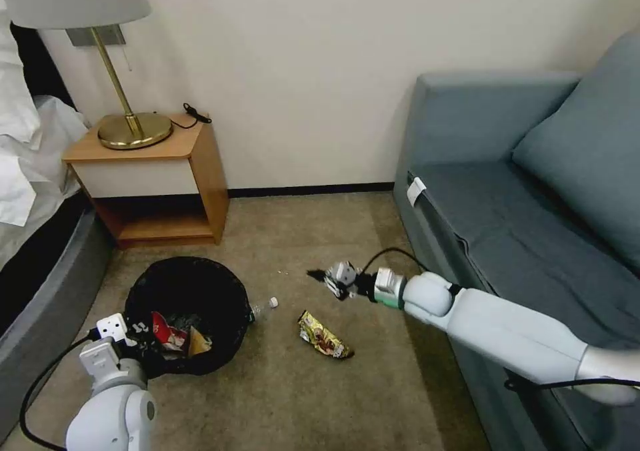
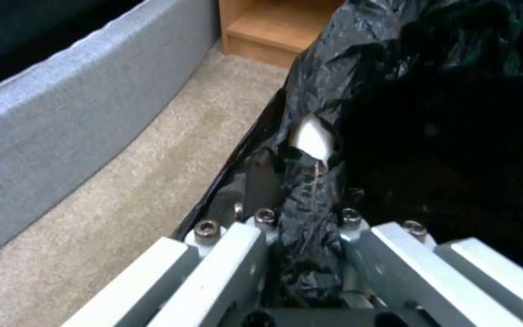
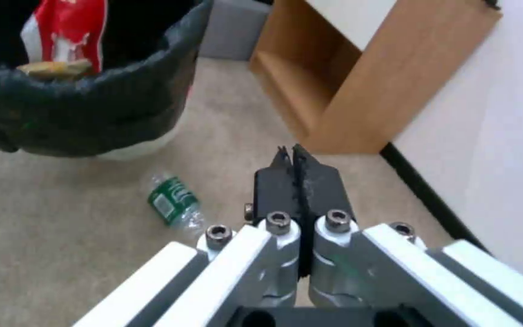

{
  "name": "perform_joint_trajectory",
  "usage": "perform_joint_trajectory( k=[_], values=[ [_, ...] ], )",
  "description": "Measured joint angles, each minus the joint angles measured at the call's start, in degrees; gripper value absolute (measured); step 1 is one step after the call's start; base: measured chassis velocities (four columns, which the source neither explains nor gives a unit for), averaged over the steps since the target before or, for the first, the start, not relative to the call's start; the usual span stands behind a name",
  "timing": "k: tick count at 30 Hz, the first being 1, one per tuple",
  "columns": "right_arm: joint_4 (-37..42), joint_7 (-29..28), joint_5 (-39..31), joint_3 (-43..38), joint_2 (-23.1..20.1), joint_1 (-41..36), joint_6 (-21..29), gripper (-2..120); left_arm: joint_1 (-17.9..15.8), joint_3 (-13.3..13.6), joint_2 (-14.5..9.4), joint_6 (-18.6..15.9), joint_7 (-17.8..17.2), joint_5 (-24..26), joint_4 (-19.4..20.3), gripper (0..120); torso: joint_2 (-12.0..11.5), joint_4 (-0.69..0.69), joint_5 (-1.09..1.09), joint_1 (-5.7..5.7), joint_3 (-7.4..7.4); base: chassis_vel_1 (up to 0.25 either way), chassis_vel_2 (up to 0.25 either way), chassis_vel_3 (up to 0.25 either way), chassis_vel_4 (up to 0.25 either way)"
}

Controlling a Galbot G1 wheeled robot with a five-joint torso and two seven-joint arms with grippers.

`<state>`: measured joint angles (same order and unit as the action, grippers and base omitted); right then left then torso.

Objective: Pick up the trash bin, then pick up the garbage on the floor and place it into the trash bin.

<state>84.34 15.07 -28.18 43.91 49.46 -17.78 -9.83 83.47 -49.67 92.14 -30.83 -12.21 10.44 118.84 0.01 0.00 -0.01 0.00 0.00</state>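
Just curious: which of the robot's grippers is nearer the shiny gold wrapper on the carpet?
Right. The right gripper hovers just beyond the gold wrapper, fingers shut and empty. The left gripper is across the trash bin, clamped on its rim.

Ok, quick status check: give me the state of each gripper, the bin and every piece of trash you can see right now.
left gripper: shut on the trash bin's bag-lined rim
right gripper: shut, empty, above the floor
trash bin: upright, held at its rim
red-and-white wrapper: in the bin
brown paper: in the bin
gold snack wrapper: lying on the carpet
bottle: on its side on the carpet, beside the bin
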Motion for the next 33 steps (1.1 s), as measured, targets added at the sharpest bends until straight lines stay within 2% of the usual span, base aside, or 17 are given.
perform_joint_trajectory(
  k=[7,10,12,13,16,17,20,21,24,26,30,31,33],
  values=[
    [-4.21,-2.47,-0.25,4.62,3.09,-0.20,0.64,0,0.31,-0.55,0.00,-0.49,0.15,0.83,1.97,1,0.00,0.00,0.02,0.00,0.00,0.000,0.000,0.000,0.000],
    [-7.61,-3.47,-0.74,6.74,4.99,0.30,1.01,13,0.54,-0.83,0.00,-1.09,0.17,1.02,3.56,1,-0.01,0.00,0.01,0.01,0.00,0.000,0.000,0.000,0.000],
    [-8.10,-3.76,-1.15,7.50,5.21,0.63,1.32,15,0.63,-0.90,0.00,-1.16,0.19,1.06,3.90,1,0.00,0.00,0.01,0.00,0.00,0.000,0.000,0.000,0.000],
    [-8.47,-4.05,-1.78,8.51,5.39,1.08,1.70,19,0.76,-1.01,0.00,-1.22,0.31,1.08,4.34,1,0.00,0.00,0.01,0.00,0.00,0.000,0.000,0.000,0.000],
    [-9.38,-4.98,-6.92,14.34,6.03,3.59,3.86,35,0.99,-1.40,0.00,-1.30,0.72,1.04,5.65,1,0.00,-0.01,-0.01,0.00,0.00,0.000,0.000,0.000,0.000],
    [-9.38,-4.98,-6.92,14.34,6.03,3.59,3.86,35,0.99,-1.40,0.00,-1.30,0.72,1.04,5.65,1,0.00,-0.01,-0.01,0.00,0.00,0.000,0.000,0.000,0.000],
    [-13.19,-5.03,-11.63,19.25,7.76,5.53,4.78,50,0.99,-1.72,0.00,-1.25,0.89,1.04,6.76,1,0.00,-0.01,0.00,0.00,0.00,0.000,0.000,0.000,0.000],
    [-13.19,-5.03,-11.63,19.25,7.76,5.53,4.78,50,0.99,-1.72,0.00,-1.25,0.89,1.04,6.76,1,0.00,-0.01,0.00,0.00,0.00,0.000,0.000,0.000,0.000],
    [-17.62,-5.09,-13.05,22.64,9.38,6.36,4.80,64,0.76,-2.15,0.00,-0.86,1.00,1.27,6.81,1,0.00,0.00,0.01,0.00,0.00,0.000,0.000,0.000,0.000],
    [-18.24,-5.10,-13.30,23.29,9.51,6.60,4.79,67,0.75,-2.24,0.00,-0.80,0.99,1.33,6.81,1,0.00,0.00,0.01,0.00,0.00,0.000,0.000,0.000,0.000],
    [-21.17,-5.43,-15.33,26.40,10.52,6.97,5.15,86,0.86,-2.37,0.00,-0.30,1.03,1.83,6.81,1,0.00,-0.01,0.00,0.00,0.00,0.000,0.000,0.000,0.000],
    [-21.17,-5.43,-15.33,26.40,10.52,6.97,5.15,86,0.86,-2.37,0.00,-0.30,1.03,1.83,6.81,1,0.00,-0.01,0.00,0.00,0.00,0.000,0.000,0.000,0.000],
    [-22.67,-5.50,-15.31,26.62,11.58,6.20,5.14,95,0.88,-2.36,0.00,0.12,1.09,1.98,6.55,1,-0.01,-0.01,0.02,0.00,0.00,0.000,0.000,0.000,0.000]
  ],
)
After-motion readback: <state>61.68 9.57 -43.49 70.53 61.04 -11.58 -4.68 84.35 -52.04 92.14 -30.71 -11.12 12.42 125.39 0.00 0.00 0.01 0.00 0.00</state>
